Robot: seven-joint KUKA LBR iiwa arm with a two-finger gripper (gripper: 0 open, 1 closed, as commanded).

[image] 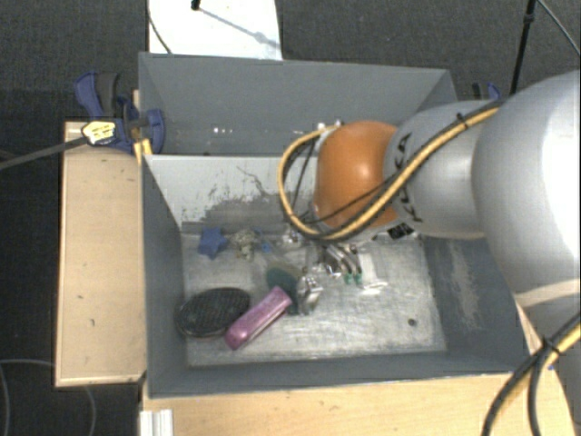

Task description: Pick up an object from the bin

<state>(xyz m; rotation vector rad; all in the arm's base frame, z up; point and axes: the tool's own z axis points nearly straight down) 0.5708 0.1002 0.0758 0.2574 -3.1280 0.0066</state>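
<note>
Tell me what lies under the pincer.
At the pincer's tip lies the upper end of a purple bar, with a dark green piece beside it. The orange cover hides the bin floor behind, so anything there is unseen.

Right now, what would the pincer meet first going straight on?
Likely the upper end of the purple oblong bar, right by the pincer; depth is unclear, so it might touch bare bin floor instead.

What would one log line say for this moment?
hand: low in bin | nearest: purple oblong piece, green piece | nearby: black oval disc
</note>
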